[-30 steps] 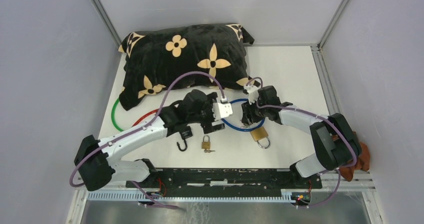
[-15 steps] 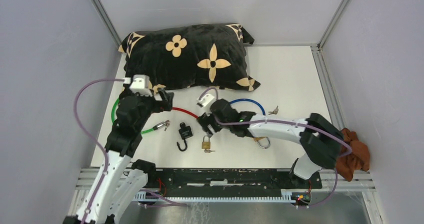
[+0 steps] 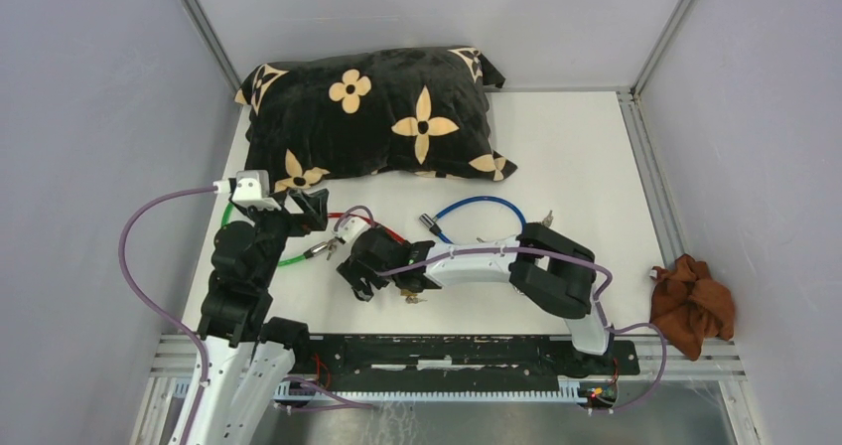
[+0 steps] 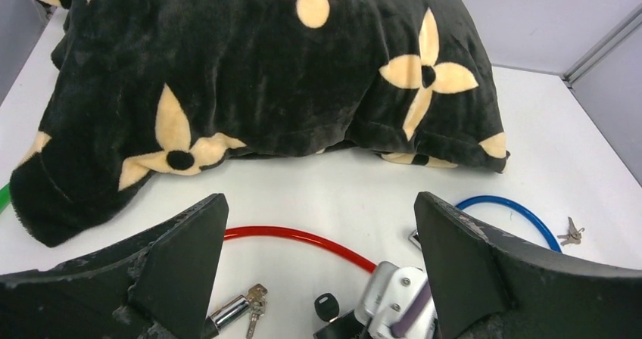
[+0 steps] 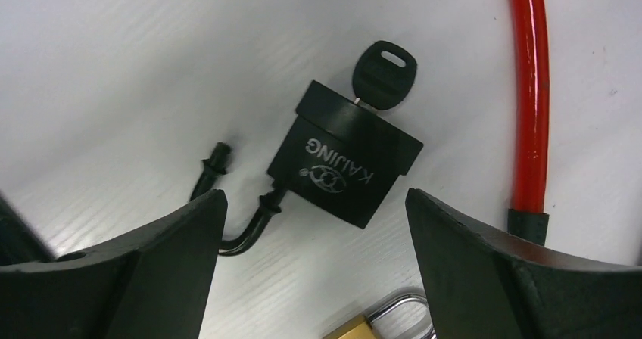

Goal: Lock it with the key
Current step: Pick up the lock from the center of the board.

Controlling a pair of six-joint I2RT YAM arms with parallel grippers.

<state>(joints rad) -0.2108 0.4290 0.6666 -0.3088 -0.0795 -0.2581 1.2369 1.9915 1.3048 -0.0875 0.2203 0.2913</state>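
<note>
Right gripper point(image 5: 314, 197) spread wide above the black padlock point(image 5: 344, 171), gripping nothing.
The padlock lay flat on the white table point(image 5: 113, 66) near the front edge, with a black-headed key point(image 5: 386, 65) stuck in its body. Its shackle seemed swung out, though a finger hid part of it. A brass padlock point(image 5: 378, 328) sat just beside it, and a red cable point(image 5: 528, 89) ran alongside. Farther back, the left gripper point(image 4: 318, 203) hung open and empty, facing the black flowered pillow point(image 4: 250, 74).
</note>
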